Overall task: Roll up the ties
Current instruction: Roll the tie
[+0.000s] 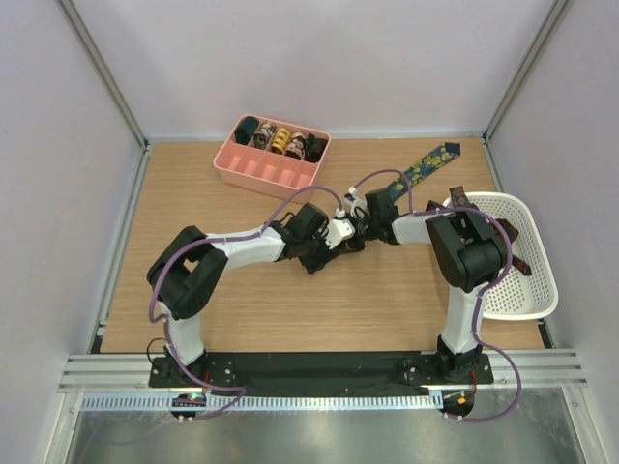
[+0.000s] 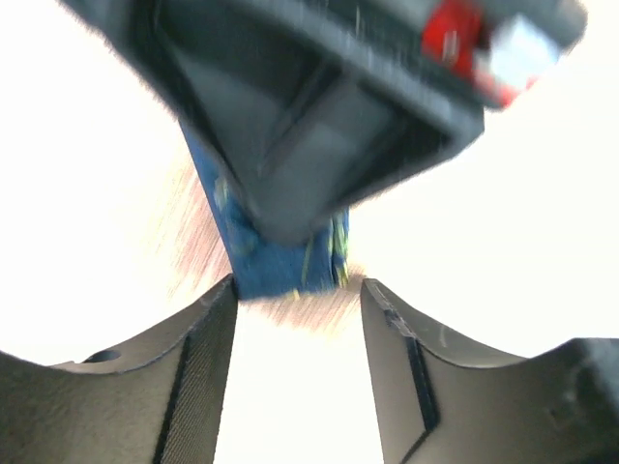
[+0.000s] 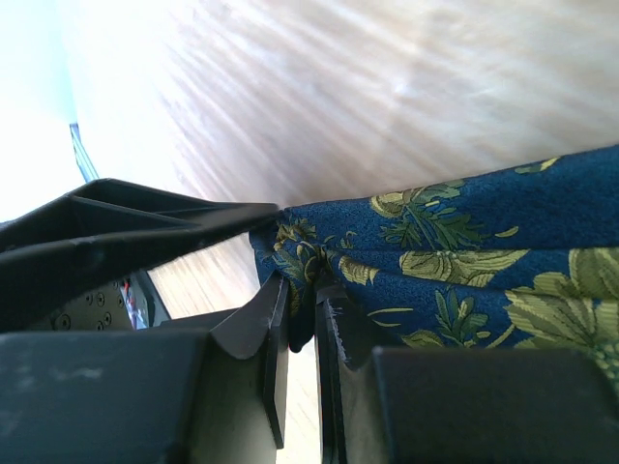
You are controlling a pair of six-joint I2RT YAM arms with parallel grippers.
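The navy tie (image 1: 426,164) with yellow-green print lies on the bench (image 1: 242,300), running from the middle toward the far right corner. The right gripper (image 3: 300,290) is nearly closed, pinching the tie's folded near end. The left gripper (image 2: 298,290) faces it with its fingers (image 2: 208,329) apart, gripping nothing, the tie's end just beyond their tips. Coiled ties (image 1: 280,141) sit in the pink tray (image 1: 253,172) at the far edge

Top camera high, near edge, facing down on table (image 1: 242,309) — wrist cameras close-up, sharing navy tie (image 3: 503,222).
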